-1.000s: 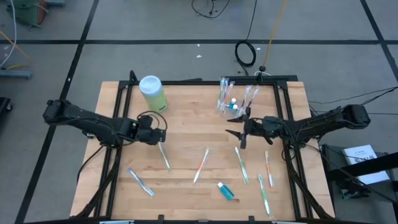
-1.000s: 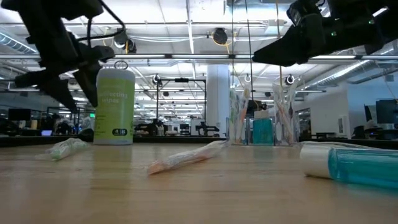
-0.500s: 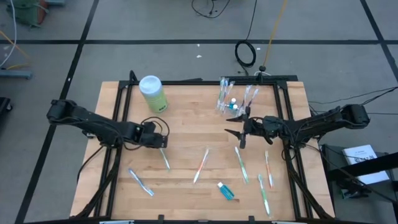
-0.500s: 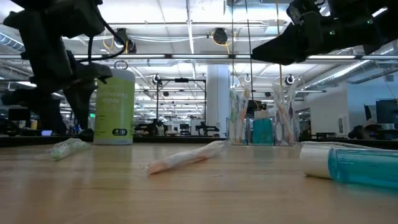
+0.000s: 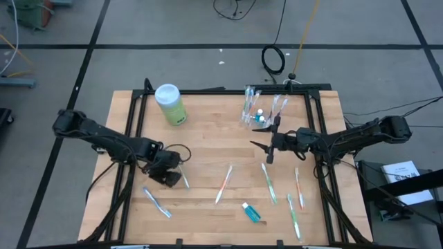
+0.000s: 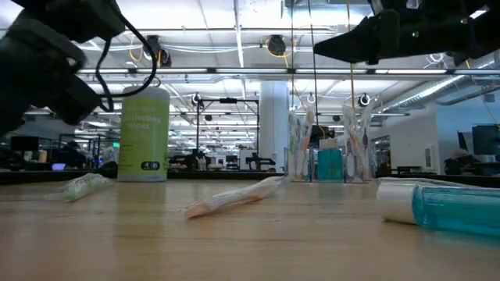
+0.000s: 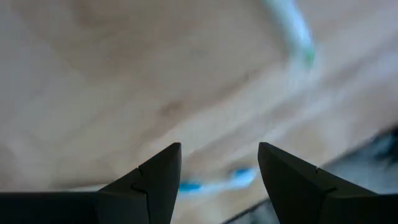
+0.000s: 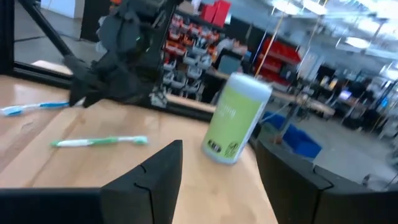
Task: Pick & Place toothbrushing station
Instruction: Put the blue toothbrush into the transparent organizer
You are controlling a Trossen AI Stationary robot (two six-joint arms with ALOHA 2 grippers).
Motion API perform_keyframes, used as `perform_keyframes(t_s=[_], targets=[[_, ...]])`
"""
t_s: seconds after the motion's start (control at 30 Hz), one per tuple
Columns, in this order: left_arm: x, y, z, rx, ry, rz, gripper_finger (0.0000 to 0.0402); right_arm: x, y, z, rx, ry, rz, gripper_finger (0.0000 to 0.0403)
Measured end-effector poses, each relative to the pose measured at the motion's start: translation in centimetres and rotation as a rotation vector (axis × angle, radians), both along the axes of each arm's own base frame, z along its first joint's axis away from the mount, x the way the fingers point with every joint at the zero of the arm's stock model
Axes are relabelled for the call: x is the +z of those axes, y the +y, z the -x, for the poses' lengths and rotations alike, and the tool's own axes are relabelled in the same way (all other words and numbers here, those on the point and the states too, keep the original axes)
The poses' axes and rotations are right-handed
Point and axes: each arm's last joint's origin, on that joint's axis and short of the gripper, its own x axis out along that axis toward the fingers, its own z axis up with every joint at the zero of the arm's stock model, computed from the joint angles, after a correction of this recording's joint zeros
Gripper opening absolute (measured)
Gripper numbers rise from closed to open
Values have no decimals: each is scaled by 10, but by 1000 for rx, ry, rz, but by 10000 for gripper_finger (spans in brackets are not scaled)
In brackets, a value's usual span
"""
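most of the job looks left: two clear cups (image 5: 261,111) at the far right of the table (image 5: 208,138) hold a few brushes, while six toothbrushes and a mouthwash bottle (image 5: 252,211) lie loose on the near half. the left claw (image 5: 168,174), open and empty, hangs just short of a blue toothbrush. the right claw (image 5: 266,146), also open, waits near the cups. the left wrist view shows a blurred blue toothbrush (image 7: 214,182), probably the near-left one.

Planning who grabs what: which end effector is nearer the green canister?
Left. The left end effector is in front of the canister, over the table's left half. The right end effector is farther off, toward the right side near the cups.
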Motion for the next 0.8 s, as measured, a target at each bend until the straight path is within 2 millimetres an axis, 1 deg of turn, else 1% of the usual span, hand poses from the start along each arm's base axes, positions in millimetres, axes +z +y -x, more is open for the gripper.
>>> perform_keyframes(t_s=[0.07, 0.23, 0.37, 0.43, 0.5, 0.6, 0.7, 0.8], targets=[[0, -8, 2, -129, -51, -6, 218, 3, 0, 0, -1, -22, 34, 196], [1, -36, 12, -504, -212, -41, 218, 9, 0, 1, -7, -71, 98, 196], [2, -60, 20, -718, -361, -110, 218, 10, -1, 1, -17, -66, 171, 196], [4, -71, 23, -773, -437, -158, 218, 9, -2, 1, -23, -55, 205, 196], [5, -79, 25, -778, -495, -212, 218, 8, -2, 1, -28, -24, 244, 196], [5, -88, 30, -786, -534, -287, 218, 4, -1, 3, -16, 46, 293, 196], [0, -96, 36, -882, -550, -321, 218, 1, 0, 5, -6, 90, 294, 196], [-7, -106, 39, -983, -581, -328, 218, -2, 0, 6, -1, 120, 259, 196]])
